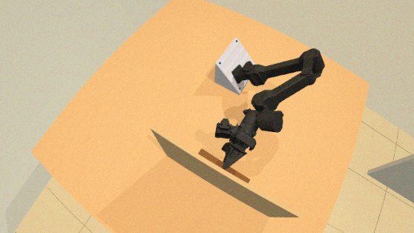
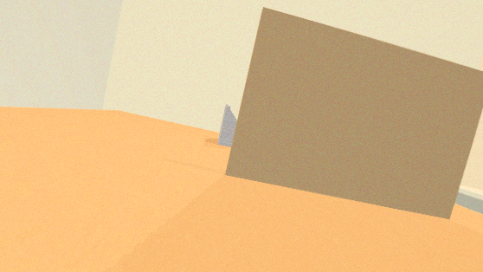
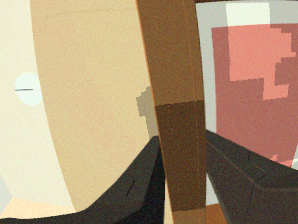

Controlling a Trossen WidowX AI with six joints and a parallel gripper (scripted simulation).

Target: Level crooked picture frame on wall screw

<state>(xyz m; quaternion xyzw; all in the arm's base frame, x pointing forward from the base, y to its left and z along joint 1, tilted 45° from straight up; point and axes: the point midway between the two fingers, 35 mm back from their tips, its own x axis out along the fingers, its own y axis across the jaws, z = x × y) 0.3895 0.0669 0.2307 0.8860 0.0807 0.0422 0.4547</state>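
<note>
The picture frame shows from above as a brown strip (image 1: pixel 209 156) in the top view, close along the upright board. In the wrist view its brown wooden rail (image 3: pixel 175 65) runs top to bottom, slightly slanted, with a pale mat and a red picture on the right. My gripper (image 1: pixel 225 168) (image 3: pixel 183 135) is shut on this rail, one finger on each side. The exterior view shows only the back of the board (image 2: pixel 355 117), which hides frame and gripper. The screw and notched strip are hidden. The frame's tilt cannot be judged clearly here.
The board (image 1: pixel 219 178) (image 3: pixel 95 100) stands upright on the orange table (image 1: pixel 122 93) (image 2: pixel 86 195). A pale disc (image 3: pixel 28 89) with a dark line shows beyond its edge. A grey wedge block (image 1: pixel 234 56) (image 2: pixel 227 130) stands by the arm's base. A grey slab (image 1: pixel 397 178) is at far right.
</note>
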